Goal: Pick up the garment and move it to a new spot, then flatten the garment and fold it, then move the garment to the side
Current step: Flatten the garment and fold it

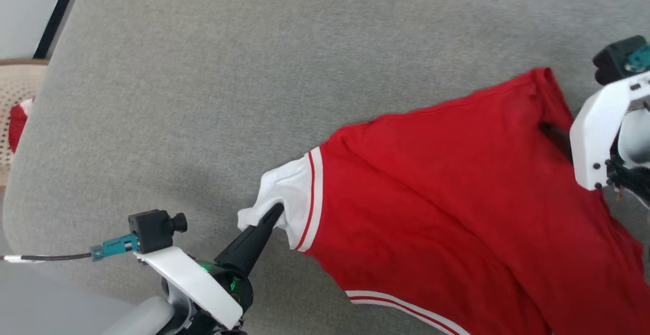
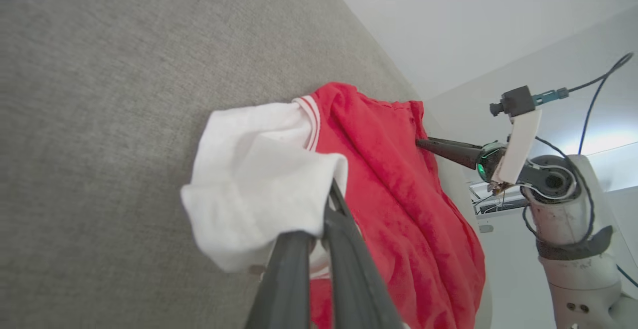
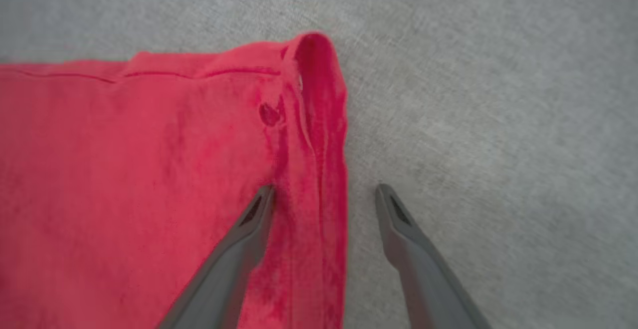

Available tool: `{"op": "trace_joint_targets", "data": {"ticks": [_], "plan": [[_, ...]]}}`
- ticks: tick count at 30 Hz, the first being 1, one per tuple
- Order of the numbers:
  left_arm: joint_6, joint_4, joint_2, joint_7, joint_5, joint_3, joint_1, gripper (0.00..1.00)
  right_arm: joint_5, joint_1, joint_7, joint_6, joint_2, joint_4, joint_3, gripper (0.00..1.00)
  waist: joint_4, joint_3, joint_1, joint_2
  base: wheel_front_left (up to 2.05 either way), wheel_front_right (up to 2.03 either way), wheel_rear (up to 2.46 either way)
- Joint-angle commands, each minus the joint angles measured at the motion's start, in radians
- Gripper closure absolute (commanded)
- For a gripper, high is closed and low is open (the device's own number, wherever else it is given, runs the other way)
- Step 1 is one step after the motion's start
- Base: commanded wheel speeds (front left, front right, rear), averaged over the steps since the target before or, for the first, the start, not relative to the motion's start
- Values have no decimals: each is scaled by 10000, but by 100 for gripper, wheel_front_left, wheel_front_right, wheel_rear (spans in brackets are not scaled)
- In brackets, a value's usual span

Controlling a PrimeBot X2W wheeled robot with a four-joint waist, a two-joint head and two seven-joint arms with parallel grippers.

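The garment (image 1: 457, 188), a red jersey with its plain side up, lies on the grey cushioned surface (image 1: 254, 71) toward the right. Its white sleeve (image 1: 284, 188) with red-striped trim points left. My left gripper (image 1: 277, 209) is shut on that sleeve, and in the left wrist view the white sleeve (image 2: 254, 179) bunches over the closed fingers (image 2: 344, 249). My right gripper (image 3: 324, 192) stands open at the garment's far right corner, one finger (image 3: 249, 224) on the red fabric and the other on the grey surface, with the rolled hem (image 3: 319, 119) between them. The print is hidden.
A woven basket (image 1: 15, 91) holding something red and white (image 1: 18, 124) sits past the surface's left edge. The rounded edge of the grey surface drops to a pale floor (image 1: 51, 304) at the lower left. Bare grey fabric stretches above and left of the garment.
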Motion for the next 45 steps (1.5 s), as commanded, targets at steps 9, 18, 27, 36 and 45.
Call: {"op": "trace_joint_targets", "data": {"ticks": [9,18,27,36,45], "plan": [[7,225,-108,-11,-9,-365,-566,100,569,-553,125,2,-68,1389,1269,100,140,53,0,0,0,0,0],[7,1067,172,-14,273,200,-2167,100,528,-1808,-1818,-1,88,1869,-257,100,-745,-63,0,0,0,0,0],[7,2390,638,509,-323,1167,-5661,100,-400,-4187,-3236,-3,728,2432,-1955,100,-2139,773,0,0,0,0,0],[16,4203,692,1002,-840,2599,-9439,100,-1772,-7001,-4740,-26,1955,3555,-3359,100,-2993,1422,0,0,0,0,0],[16,4267,640,836,-721,3008,-11596,100,-2424,-8419,-6827,-26,2423,4441,-3732,100,-3210,1112,0,0,0,0,0]]}}
